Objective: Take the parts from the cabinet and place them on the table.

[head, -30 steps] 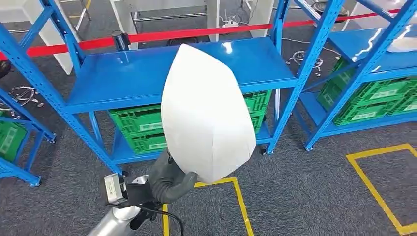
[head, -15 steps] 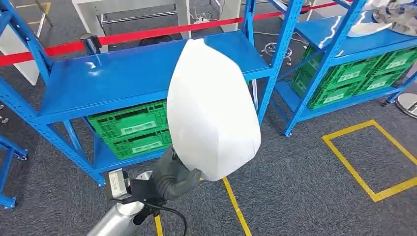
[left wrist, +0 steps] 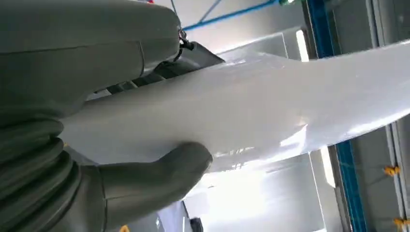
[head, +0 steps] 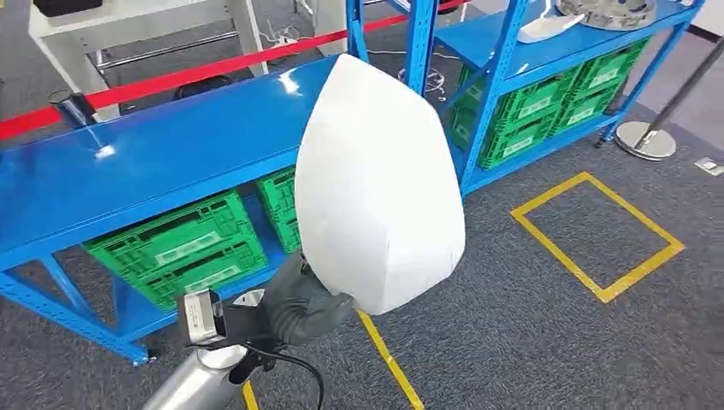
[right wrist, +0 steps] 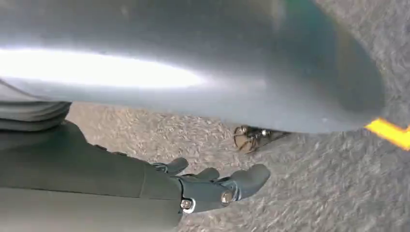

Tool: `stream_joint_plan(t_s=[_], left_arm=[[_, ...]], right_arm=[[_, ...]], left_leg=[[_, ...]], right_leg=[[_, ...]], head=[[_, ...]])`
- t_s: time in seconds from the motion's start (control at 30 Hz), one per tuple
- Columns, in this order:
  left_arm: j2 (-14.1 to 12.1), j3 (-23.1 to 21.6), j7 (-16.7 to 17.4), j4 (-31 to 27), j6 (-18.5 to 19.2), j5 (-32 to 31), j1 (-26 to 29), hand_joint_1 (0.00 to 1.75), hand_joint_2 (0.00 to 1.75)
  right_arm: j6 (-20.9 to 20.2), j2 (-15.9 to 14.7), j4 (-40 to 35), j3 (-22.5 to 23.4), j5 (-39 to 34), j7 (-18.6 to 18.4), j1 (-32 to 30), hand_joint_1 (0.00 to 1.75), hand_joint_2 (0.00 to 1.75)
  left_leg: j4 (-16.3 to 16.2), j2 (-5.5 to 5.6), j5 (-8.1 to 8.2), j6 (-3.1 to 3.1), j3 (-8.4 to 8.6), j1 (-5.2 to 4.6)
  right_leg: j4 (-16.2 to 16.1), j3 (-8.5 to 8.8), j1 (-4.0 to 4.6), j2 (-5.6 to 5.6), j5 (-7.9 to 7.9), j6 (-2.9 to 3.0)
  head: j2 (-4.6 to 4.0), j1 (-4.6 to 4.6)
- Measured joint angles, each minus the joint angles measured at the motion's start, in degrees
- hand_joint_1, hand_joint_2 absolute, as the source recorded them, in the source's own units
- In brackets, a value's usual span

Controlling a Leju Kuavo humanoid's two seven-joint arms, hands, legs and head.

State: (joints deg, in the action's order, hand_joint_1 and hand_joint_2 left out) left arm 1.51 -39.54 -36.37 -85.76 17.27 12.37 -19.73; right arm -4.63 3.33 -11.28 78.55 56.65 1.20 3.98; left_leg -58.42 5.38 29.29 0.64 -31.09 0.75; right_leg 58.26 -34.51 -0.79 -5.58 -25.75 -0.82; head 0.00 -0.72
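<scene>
Left robot hand (head: 294, 309) clamped on white part (head: 376, 184), held aloft before blue shelf (head: 154, 162); right robot hand (right wrist: 212, 186) spread, empty. View swung rightward since earlier: turning away, carry phase.

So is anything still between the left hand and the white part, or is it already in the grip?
Nothing visible is between them. The left hand grips the white part by its lower edge, thumb pressed on one face, and holds it up in front of the blue shelf.
</scene>
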Motion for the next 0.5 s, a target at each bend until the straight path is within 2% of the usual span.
stream_joint_plan(t_s=[0.03,0.1,0.13,0.17,0.2,0.23,0.27,0.3,0.33,0.37,0.4,0.43,0.47,0.5], left_arm=[[-0.2,0.1,0.0,-0.4,-0.1,-0.3,0.5,1.75,1.75],[-0.7,0.5,0.2,-1.3,-0.3,-1.0,1.2,1.75,1.75],[-0.9,0.7,0.3,-1.8,-0.3,-1.0,1.4,1.75,1.75],[-1.0,0.8,0.3,-2.2,-0.3,-1.1,1.7,1.75,1.75],[-1.3,1.1,0.3,-2.7,-0.3,-1.4,2.0,1.75,1.75],[-1.5,1.4,0.3,-3.0,-0.3,-1.7,2.5,1.75,1.75],[-2.0,1.7,0.3,-3.2,-0.3,-1.8,3.1,1.75,1.75],[-2.3,1.9,0.3,-3.3,-0.2,-1.8,3.6,1.75,1.75],[-2.4,2.1,0.3,-3.5,-0.2,-1.8,3.9,1.75,1.75],[-2.6,2.1,0.3,-3.7,-0.1,-1.8,4.2,1.75,1.75],[-2.7,2.2,0.3,-4.0,-0.1,-1.8,4.3,1.75,1.75],[-2.8,2.2,0.3,-4.2,-0.1,-1.8,4.4,1.75,1.75],[-2.8,2.3,0.2,-4.4,-0.1,-1.7,4.6,1.75,1.75],[-2.8,2.5,0.0,-4.7,-0.3,-1.7,4.7,1.75,1.75]], right_arm=[[0.1,-0.5,0.0,0.1,0.0,-0.1,0.0,0.0,0.0],[0.2,-1.3,0.0,0.2,0.5,-0.5,-0.4,0.0,0.0],[0.2,-1.9,-0.1,0.3,0.9,-0.6,-0.6,0.0,0.0],[0.2,-2.4,-0.1,0.3,1.1,-0.7,-0.8,0.0,0.0],[0.1,-2.6,-0.1,0.3,1.4,-0.7,-0.7,0.0,0.0],[0.1,-3.0,-0.1,0.3,1.4,-0.7,-0.5,0.0,0.0],[0.1,-3.3,-0.1,0.3,1.4,-0.7,-0.3,0.0,0.0],[0.0,-3.3,-0.1,0.3,1.5,-0.7,-0.3,0.0,0.0],[0.0,-3.4,-0.1,0.3,1.6,-0.8,-0.4,0.0,0.0],[0.0,-3.4,-0.1,0.3,1.6,-0.9,-0.5,0.0,0.0],[-0.1,-3.5,-0.1,0.3,1.9,-1.0,-0.6,0.0,0.0],[-0.1,-3.6,-0.1,0.3,2.1,-1.1,-0.7,0.0,0.0],[-0.1,-3.8,-0.1,0.3,2.2,-1.3,-0.6,0.0,0.0],[-0.1,-4.0,-0.1,0.2,2.3,-1.6,-0.5,0.0,0.0]], left_leg=[[0.1,-0.65,-0.14,0.01,-0.06,0.03],[0.1,-1.58,-0.21,-0.82,-0.2,-0.64],[0.5,-2.33,-0.58,-1.35,0.12,-0.22],[0.8,-3.11,-0.81,-1.7,0.25,-0.1],[0.8,-3.73,-0.85,-1.98,0.24,-0.08],[0.8,-4.56,-0.8,-2.06,0.21,-0.19],[0.8,-5.6,-0.72,-2.19,0.18,-0.33],[0.7,-6.49,-0.68,-2.24,0.13,-0.39],[0.7,-7.26,-0.62,-2.28,0.09,-0.39],[0.6,-7.9,-0.55,-2.21,0.11,-0.39],[0.6,-8.53,-0.46,-2.16,0.15,-0.39],[0.5,-9.15,-0.32,-2.01,0.24,-0.38],[0.4,-9.69,-0.14,-1.79,0.39,-0.42],[0.3,-10.1,0.09,-1.43,0.35,-0.91]], right_leg=[[-0.1,-0.38,-0.25,-0.62,0.18,-0.46],[-0.5,-0.67,-0.63,-1.74,0.55,-1.5],[-0.6,-0.77,-0.62,-2.48,0.7,-1.96],[0.3,-0.94,-0.62,-0.5,0.24,-1.95],[2.5,-2.12,-0.25,2.28,-1.39,-2.01],[6.8,-4.21,-0.17,3.9,-3.79,-2.23],[12.3,-6.83,-0.18,4.71,-6.27,-2.41],[16.4,-8.77,-0.21,4.94,-7.61,-2.56],[17.9,-9.45,-0.24,5.06,-7.65,-2.6],[16.6,-8.7,-0.26,5.22,-6.52,-2.61],[12.8,-6.54,-0.28,5.49,-4.39,-2.57],[7.0,-3.31,-0.26,6.21,-2.03,-2.44],[1.4,0.07,-0.2,7.97,-0.3,-2.26],[0.4,0.51,0.27,9.01,-0.97,-1.64]], head=[[0.0,-0.02],[0.0,-0.02],[0.0,-0.06],[0.0,-0.04],[0.0,0.48],[0.0,0.79],[0.0,0.81],[0.0,0.83],[0.0,0.83],[0.0,0.85],[0.0,0.88],[0.0,0.88],[0.0,0.92],[0.0,0.94]])
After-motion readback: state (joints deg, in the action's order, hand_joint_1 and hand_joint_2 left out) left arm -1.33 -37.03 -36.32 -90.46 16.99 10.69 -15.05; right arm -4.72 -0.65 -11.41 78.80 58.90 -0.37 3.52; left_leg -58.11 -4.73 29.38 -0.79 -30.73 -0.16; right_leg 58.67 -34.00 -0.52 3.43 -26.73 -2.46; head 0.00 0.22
